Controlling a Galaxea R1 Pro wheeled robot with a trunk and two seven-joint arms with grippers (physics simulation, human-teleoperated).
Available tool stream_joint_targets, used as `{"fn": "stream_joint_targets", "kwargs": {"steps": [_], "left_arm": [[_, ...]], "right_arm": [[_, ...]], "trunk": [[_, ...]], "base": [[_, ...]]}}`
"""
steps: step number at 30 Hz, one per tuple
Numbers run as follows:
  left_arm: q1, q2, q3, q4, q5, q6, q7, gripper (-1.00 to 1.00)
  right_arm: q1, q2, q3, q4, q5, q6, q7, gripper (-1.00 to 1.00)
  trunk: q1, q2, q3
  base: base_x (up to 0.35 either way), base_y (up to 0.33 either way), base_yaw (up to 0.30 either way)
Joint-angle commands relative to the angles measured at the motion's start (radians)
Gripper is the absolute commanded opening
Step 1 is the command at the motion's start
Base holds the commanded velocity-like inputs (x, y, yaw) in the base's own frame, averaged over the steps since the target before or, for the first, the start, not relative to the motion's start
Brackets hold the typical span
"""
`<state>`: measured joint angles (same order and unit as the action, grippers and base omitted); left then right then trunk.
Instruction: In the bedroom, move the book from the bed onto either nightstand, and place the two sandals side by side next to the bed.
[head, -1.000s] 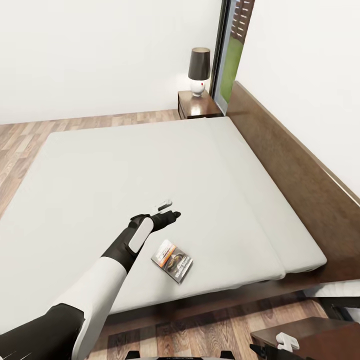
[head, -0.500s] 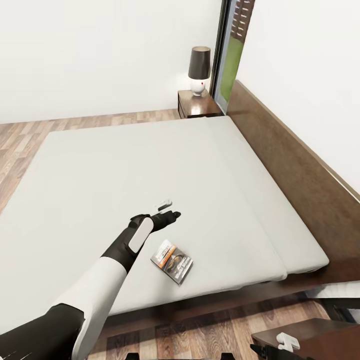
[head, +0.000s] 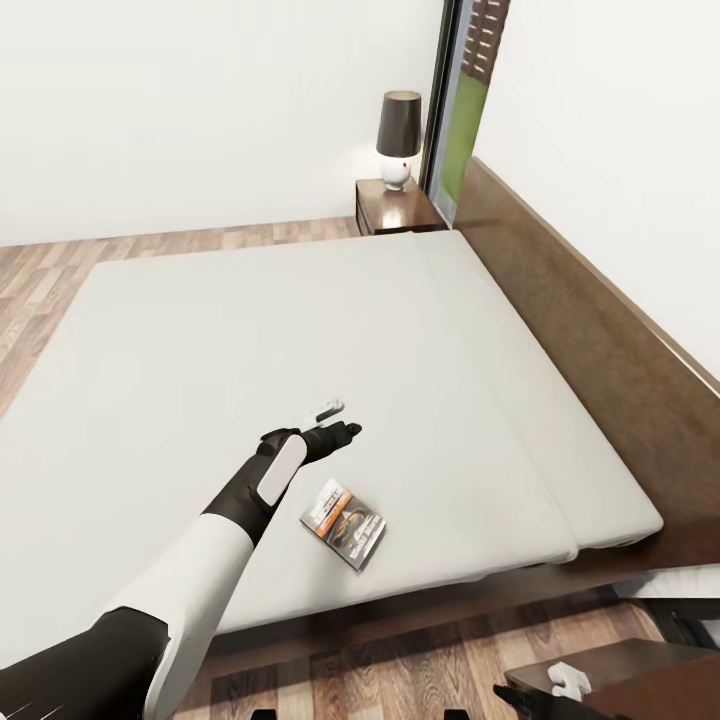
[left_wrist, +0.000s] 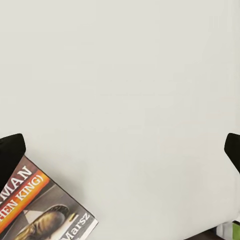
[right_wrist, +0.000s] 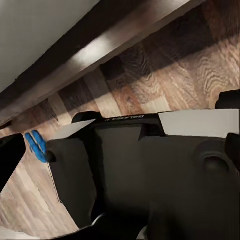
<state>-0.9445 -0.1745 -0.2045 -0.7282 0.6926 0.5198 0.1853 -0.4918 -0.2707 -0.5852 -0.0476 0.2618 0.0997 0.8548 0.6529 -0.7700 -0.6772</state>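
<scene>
Head view, from the left: the left gripper (head: 335, 425) hovers over the bed (head: 300, 330), fingers spread wide and holding nothing. Just beside it the book (head: 344, 523) lies flat near the mattress's front edge. Left wrist view reads "MAN", "KING", "Marsz" on its cover (left_wrist: 35, 205). Far nightstand (head: 392, 210) carries a lamp (head: 398, 140). Whether the right gripper (head: 565, 685) is spread or closed, I cannot tell. Right wrist view catches a blue sandal (right_wrist: 36, 145) on the floor (right_wrist: 165, 70).

Dark-shaded lamp (head: 398, 138) with white base, apparently lit, beside window (head: 462, 95)
</scene>
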Motion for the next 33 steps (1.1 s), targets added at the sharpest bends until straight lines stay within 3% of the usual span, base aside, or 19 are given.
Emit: {"fn": "stream_joint_targets", "kwargs": {"steps": [1, 3, 7, 24, 33], "left_arm": [[0.0, 0.0, -0.001, -0.002, 0.01, 0.003, 0.009, 1.0], [0.0, 0.0, -0.001, -0.002, 0.01, 0.003, 0.009, 1.0], [0.0, 0.0, -0.001, -0.002, 0.01, 0.003, 0.009, 1.0], [0.0, 0.0, -0.001, 0.0, 0.01, 0.003, 0.009, 1.0], [0.0, 0.0, -0.002, 0.0, 0.01, 0.003, 0.009, 1.0]], "right_arm": [[0.0, 0.0, -0.008, -0.002, 0.008, 0.011, 0.068, 1.0], [0.0, -0.001, -0.008, -0.002, 0.027, 0.01, 0.156, 1.0], [0.0, 0.0, -0.009, -0.003, 0.068, 0.007, 0.204, 1.0], [0.0, 0.001, -0.009, -0.003, 0.082, 0.008, 0.216, 1.0], [0.0, 0.0, -0.009, -0.003, 0.082, 0.008, 0.217, 1.0]], "trunk": [[0.004, -0.008, -0.004], [0.012, -0.022, -0.01], [0.027, -0.05, -0.023], [0.092, -0.169, -0.076], [0.127, -0.232, -0.104]], "base": [[0.0, 0.0, 0.0], [0.0, 0.0, 0.0], [0.0, 0.0, 0.0], [0.0, 0.0, -0.003], [0.0, 0.0, -0.181]]}}
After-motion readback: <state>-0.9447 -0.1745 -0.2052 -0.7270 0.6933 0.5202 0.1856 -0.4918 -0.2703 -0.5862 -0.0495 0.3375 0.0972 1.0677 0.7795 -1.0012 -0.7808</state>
